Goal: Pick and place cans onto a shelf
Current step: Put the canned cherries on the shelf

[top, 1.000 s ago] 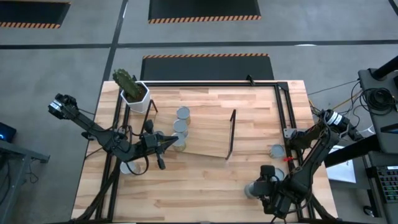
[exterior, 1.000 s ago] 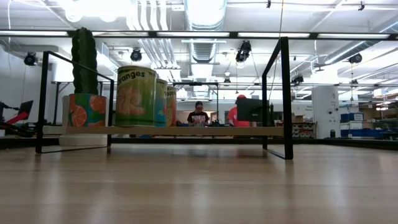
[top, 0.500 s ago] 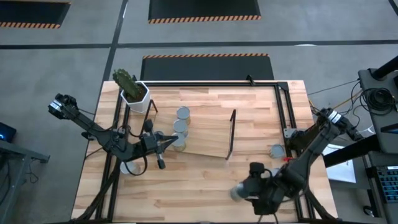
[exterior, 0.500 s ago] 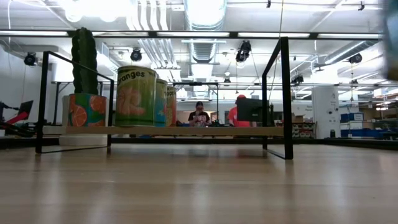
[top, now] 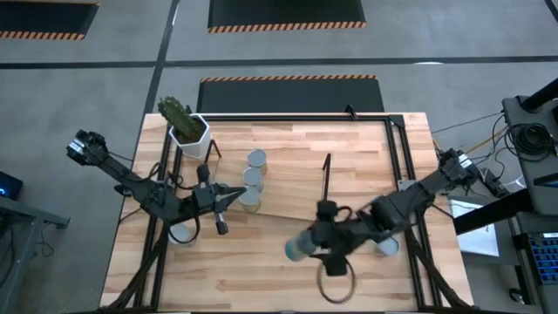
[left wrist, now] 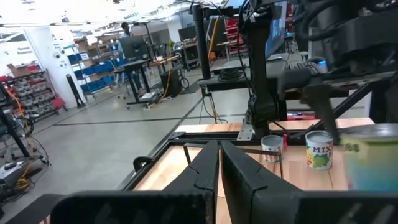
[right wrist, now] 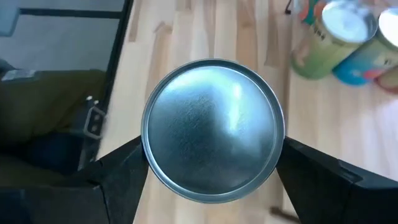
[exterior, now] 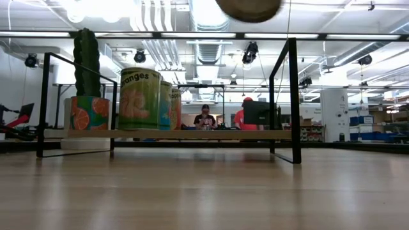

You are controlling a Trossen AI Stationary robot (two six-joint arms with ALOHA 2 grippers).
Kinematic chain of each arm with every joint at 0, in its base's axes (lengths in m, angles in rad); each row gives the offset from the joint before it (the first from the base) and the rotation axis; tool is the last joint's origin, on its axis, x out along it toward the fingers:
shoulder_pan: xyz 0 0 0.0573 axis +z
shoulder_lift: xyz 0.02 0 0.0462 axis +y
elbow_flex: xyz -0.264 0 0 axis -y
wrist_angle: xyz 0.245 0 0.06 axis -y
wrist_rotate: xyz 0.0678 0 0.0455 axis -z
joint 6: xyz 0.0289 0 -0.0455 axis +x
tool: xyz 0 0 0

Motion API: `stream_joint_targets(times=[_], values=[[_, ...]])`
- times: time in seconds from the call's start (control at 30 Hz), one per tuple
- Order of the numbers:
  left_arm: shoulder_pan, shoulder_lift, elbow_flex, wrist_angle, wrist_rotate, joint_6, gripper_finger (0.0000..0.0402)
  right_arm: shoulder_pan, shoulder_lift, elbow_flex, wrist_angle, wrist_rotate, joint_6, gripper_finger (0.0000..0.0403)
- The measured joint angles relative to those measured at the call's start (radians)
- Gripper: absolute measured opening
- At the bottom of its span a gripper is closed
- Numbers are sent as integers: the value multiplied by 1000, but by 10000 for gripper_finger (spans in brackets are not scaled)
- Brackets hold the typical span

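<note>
Three cans (top: 253,178) stand in a row on the shelf (top: 292,187), whose board sits between black wire end frames (exterior: 285,96); in the low view they overlap (exterior: 139,99). My right gripper (top: 301,249) reaches over the table's near middle, closed on another can (right wrist: 213,146), whose underside shows high up in the low view (exterior: 249,7). My left gripper (top: 234,197) hovers shut beside the row's nearest can, with nothing between its fingers (left wrist: 217,180). My right gripper pinches the can's round side wall (right wrist: 146,155) between its two fingers (right wrist: 121,171), one on each side. The fingers come slanting down from the table's right side. The can is lifted clear of the table, its shiny top toward the wrist.
Two cans stand on the table near the right edge; the left wrist view shows two there (left wrist: 271,148) (left wrist: 319,149). A cactus in a white pot (top: 187,131) sits at the far left corner. Bare wood (top: 261,270) lies along the near edge.
My right gripper has carried its can up and toward the table's left, from the near right corner to the near middle. The can now hangs high above the table. The cans on the shelf have stayed in place.
</note>
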Motion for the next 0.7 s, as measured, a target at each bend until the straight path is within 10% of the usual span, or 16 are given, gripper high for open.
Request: stream_joint_targets(times=[0.7], values=[[-27,-17,0,-12,0,36,0,-449,284,367,-293,-22,-247,309]])
